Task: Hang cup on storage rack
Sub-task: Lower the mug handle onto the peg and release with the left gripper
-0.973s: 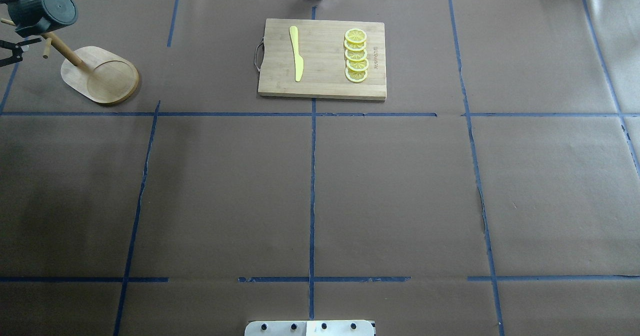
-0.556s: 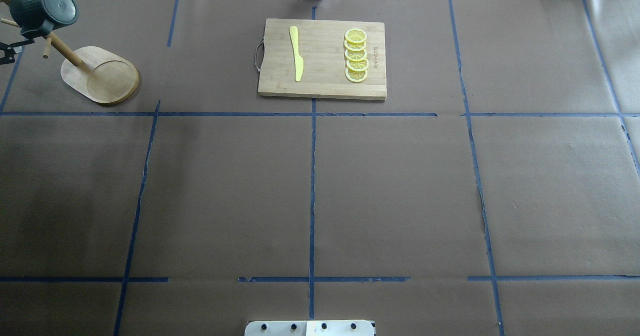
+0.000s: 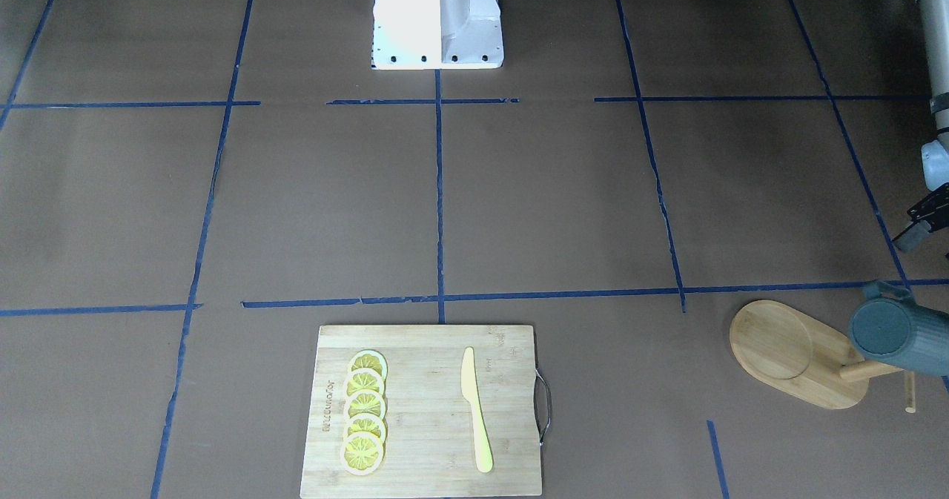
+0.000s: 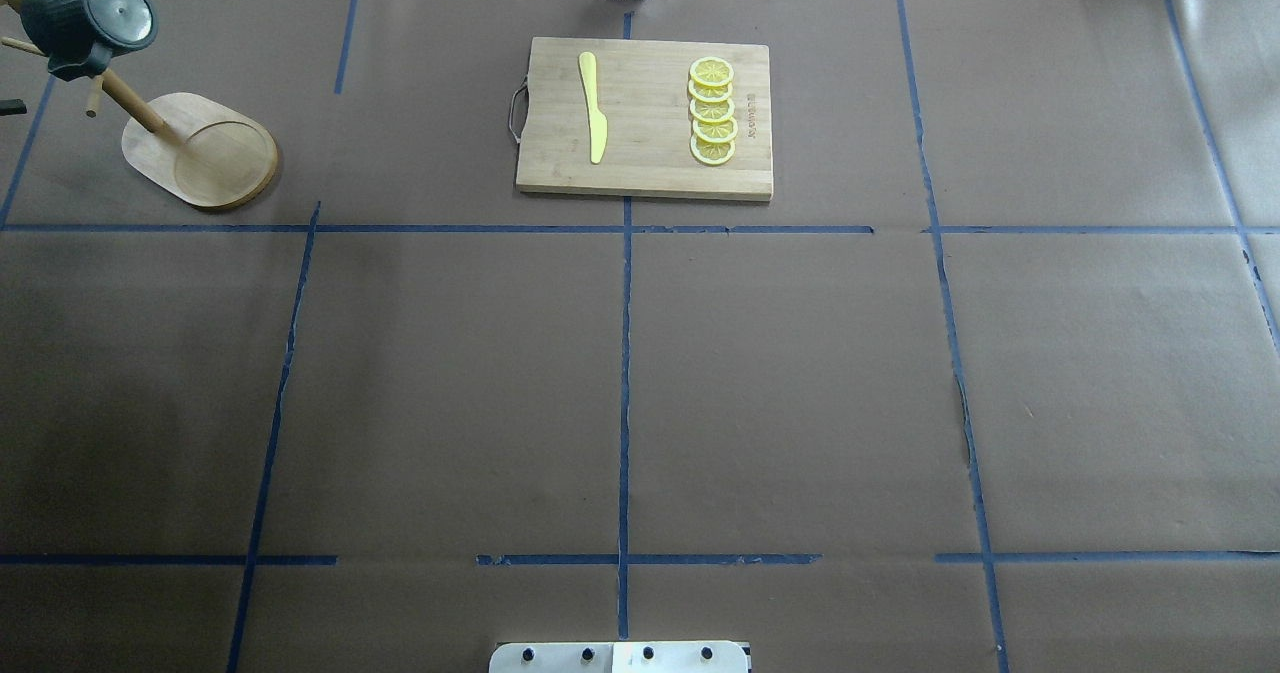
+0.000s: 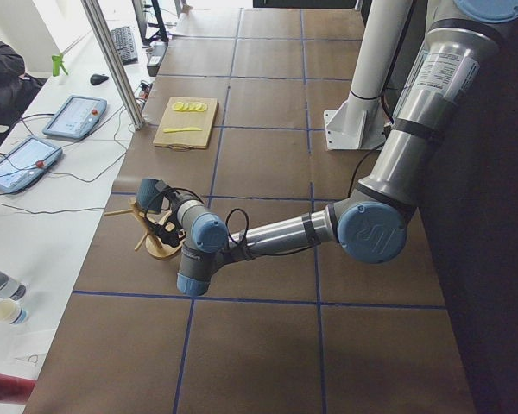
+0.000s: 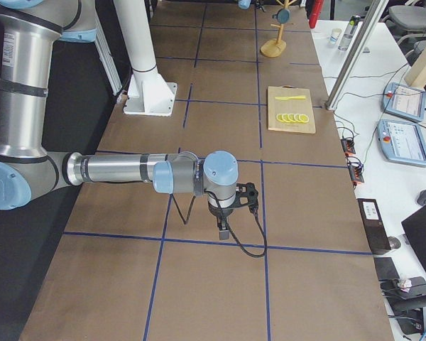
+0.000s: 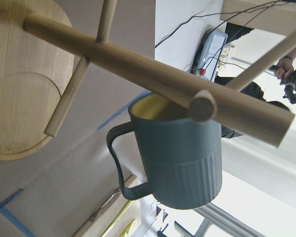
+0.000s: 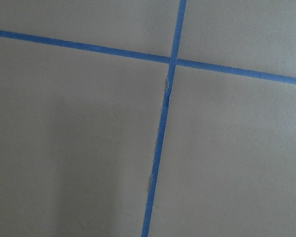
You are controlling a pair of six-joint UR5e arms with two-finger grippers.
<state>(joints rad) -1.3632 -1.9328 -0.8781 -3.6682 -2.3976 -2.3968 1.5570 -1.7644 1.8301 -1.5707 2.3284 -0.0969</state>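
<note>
The dark teal-grey cup (image 4: 88, 15) hangs by its open mouth on a peg of the bamboo storage rack (image 4: 200, 148) at the table's far left. It hangs free of both grippers. In the left wrist view the cup (image 7: 182, 163) hangs below the rack's post (image 7: 153, 74), with its yellow inside showing. My left gripper (image 3: 919, 225) is beside the rack at the view's edge, apart from the cup (image 3: 901, 336), and looks open and empty. My right gripper (image 6: 227, 213) hovers low over bare table, empty, and I cannot tell whether it is open or closed.
A bamboo cutting board (image 4: 645, 118) at the far middle holds a yellow knife (image 4: 594, 108) and several lemon slices (image 4: 712, 111). Blue tape lines (image 4: 625, 393) cross the brown table cover. The rack stands close to the table's left edge.
My left gripper has drawn back to the left, away from the cup, and has almost left the overhead view. The cup stays hanging on the rack.
</note>
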